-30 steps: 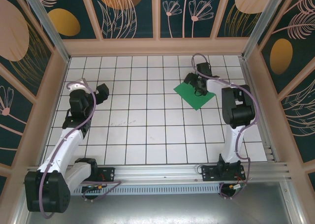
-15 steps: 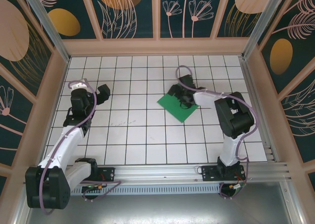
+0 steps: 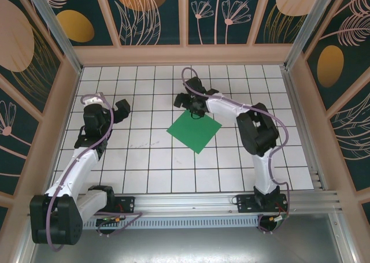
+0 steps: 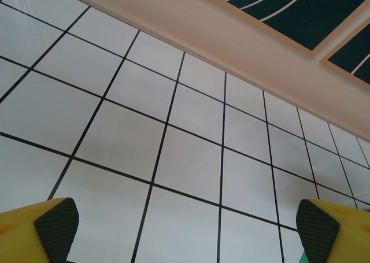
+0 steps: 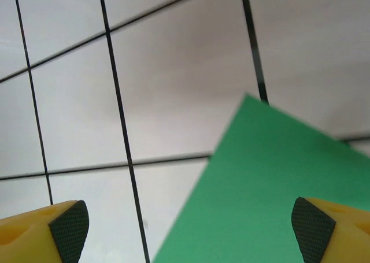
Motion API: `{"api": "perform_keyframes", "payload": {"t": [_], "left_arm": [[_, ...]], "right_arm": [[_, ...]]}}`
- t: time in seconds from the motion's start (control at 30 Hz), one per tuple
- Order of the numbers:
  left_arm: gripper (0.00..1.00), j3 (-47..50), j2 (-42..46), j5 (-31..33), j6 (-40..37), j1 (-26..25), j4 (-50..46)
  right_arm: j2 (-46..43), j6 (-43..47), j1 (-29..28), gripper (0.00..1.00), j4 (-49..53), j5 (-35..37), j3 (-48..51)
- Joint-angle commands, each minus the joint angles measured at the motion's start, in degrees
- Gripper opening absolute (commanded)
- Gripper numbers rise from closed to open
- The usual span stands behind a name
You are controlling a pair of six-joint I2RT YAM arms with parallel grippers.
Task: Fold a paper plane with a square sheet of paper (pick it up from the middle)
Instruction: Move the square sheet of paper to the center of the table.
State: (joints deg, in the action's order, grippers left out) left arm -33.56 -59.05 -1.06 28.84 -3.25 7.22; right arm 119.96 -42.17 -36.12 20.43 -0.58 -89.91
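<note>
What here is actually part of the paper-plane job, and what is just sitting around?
Part of the job:
- green sheet, lying flat and unfolded
- right hand, open, at the sheet's far corner
- left hand, open, off to the left over bare tiles

Just surroundings:
- tiled table
- patterned walls

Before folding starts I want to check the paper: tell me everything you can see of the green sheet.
The square sheet of paper is thin, plain bright green, unmarked and unfolded, with no crease showing. It lies flat on the white tiled table near the middle, turned like a diamond, one corner pointing to the far wall. The right gripper stands open at that far corner; whether it touches the sheet cannot be told.
</note>
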Motion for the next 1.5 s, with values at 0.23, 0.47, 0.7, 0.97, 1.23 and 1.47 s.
{"api": "perform_keyframes", "payload": {"t": [0.23, 0.47, 0.7, 0.97, 1.23, 1.47], "left_arm": [[0.99, -1.6, -0.4, -1.1, 0.9, 0.6, 0.1], [0.98, -1.5, -0.5, -1.2, 1.1, 0.5, 0.1], [0.98, -1.7, -1.2, -1.9, 1.7, 0.5, -0.1], [0.99, -3.6, -4.2, -4.7, 2.3, 0.4, -2.4], [0.98, -4.7, -6.5, -7.0, 2.2, 0.4, -3.3], [0.98, -4.7, -7.3, -7.2, 2.0, 0.5, -2.9]], "right_arm": [[10.7, 8.1, 1.3, 0.93, 9.4, 0.8, -11.7], [8.6, 5.5, 4.4, 0.93, 9.7, 2.7, -3.0], [-2.7, 0.6, 7.9, 0.94, 8.0, 7.5, 15.4], [-12.2, 10.2, 8.1, 0.99, 10.6, 10.7, 16.7], [-19.8, 28.0, 2.8, 0.99, 16.8, 6.7, 24.1], [-20.8, 27.0, 2.7, 0.97, 17.9, 5.6, 29.4]]}}
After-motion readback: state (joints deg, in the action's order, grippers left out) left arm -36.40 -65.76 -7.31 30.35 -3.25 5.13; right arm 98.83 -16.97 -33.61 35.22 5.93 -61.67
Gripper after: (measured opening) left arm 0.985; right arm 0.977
